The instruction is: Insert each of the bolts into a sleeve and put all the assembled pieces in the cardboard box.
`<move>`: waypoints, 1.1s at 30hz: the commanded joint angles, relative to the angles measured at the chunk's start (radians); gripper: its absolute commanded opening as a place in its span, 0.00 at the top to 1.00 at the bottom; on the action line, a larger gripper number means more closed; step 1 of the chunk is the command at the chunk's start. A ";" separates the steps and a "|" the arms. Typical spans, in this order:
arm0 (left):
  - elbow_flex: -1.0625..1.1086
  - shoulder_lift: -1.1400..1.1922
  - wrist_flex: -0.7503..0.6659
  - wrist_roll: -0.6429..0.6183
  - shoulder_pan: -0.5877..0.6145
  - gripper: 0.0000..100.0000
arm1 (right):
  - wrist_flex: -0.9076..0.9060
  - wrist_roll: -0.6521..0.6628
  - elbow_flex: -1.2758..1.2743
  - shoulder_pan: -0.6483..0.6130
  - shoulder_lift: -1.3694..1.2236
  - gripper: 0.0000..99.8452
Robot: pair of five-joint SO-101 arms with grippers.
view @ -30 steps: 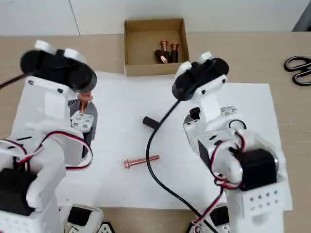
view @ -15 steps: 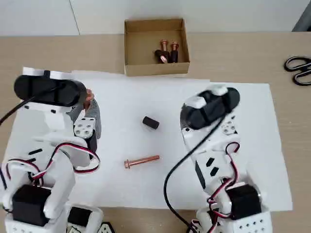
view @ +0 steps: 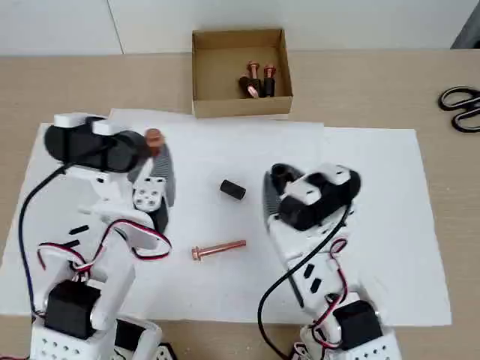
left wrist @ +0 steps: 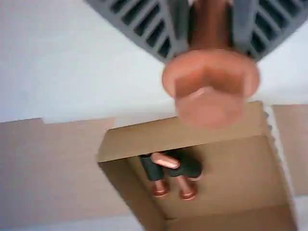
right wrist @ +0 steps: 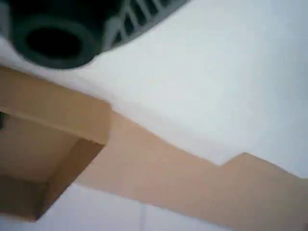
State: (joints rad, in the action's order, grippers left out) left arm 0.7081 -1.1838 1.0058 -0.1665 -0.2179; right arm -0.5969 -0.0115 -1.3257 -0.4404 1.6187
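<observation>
1. Held bolt (view: 153, 137): copper, head up, pinched tight by the shaft in the left gripper (left wrist: 210, 38). Hanging over the left part of the white paper (view: 210, 300), toward its far edge.
2. Held sleeve (right wrist: 50, 41): black, bore facing the wrist camera, clamped in the right gripper (view: 277, 184) over the middle-right of the paper. Well apart from the held bolt for now, so no insert yet.
3. Change over the last second: right arm now slightly closer to the near edge, still over the middle-right of the paper, left arm's bolt now a bit farther in toward the centre and the far edge. Reads like lining the two up for the insert, not a drop-off.
4. Loose sleeve (view: 233, 189) lying near the centre of the paper, between the two grippers. Loose bolt (view: 218, 249) flat on the paper, closer to the near edge. No movement from either.
5. Box just past the far edge of the paper, same three assembled pieces (view: 257, 81) inside. Roughly halfway, then: one pair in hand, one pair waiting.
6. Scissors (view: 461, 99) off by the table's right edge, out of the way.
</observation>
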 commanded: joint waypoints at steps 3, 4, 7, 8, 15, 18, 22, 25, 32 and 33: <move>0.044 -0.009 -0.129 -0.087 -0.103 0.99 | 0.067 -0.009 -0.109 -0.094 0.099 1.00; 0.048 -0.008 -0.150 -0.115 -0.104 0.99 | 0.067 -0.011 -0.130 -0.094 0.111 1.00; 0.064 0.005 -0.206 -0.178 -0.106 0.99 | 0.067 -0.015 -0.198 -0.094 0.142 1.00; 0.067 0.012 -0.222 -0.199 -0.104 0.99 | 0.067 -0.035 -0.215 -0.094 0.157 1.00; 0.062 0.000 -0.245 -0.276 -0.109 0.99 | 0.059 -0.141 -0.275 -0.102 0.194 1.00; 0.096 -0.041 -0.261 -0.275 -0.157 0.99 | 0.059 -0.146 -0.298 -0.111 0.194 1.00; 0.194 -0.095 -0.295 -0.227 -0.270 0.99 | 0.061 -0.146 -0.334 -0.143 0.194 1.00; 0.269 -0.124 -0.338 -0.173 -0.301 0.99 | 0.067 -0.146 -0.350 -0.150 0.194 1.00; 0.335 -0.127 -0.347 -0.169 -0.302 0.99 | 0.068 -0.143 -0.353 -0.206 0.194 1.00; 0.341 -0.127 -0.353 -0.169 -0.299 0.99 | 0.068 -0.141 -0.353 -0.222 0.194 1.00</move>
State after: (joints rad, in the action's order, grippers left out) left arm 1.0503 -1.2896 0.6928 -0.3445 -0.5140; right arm -0.5493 -0.1465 -1.6740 -0.6260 1.7967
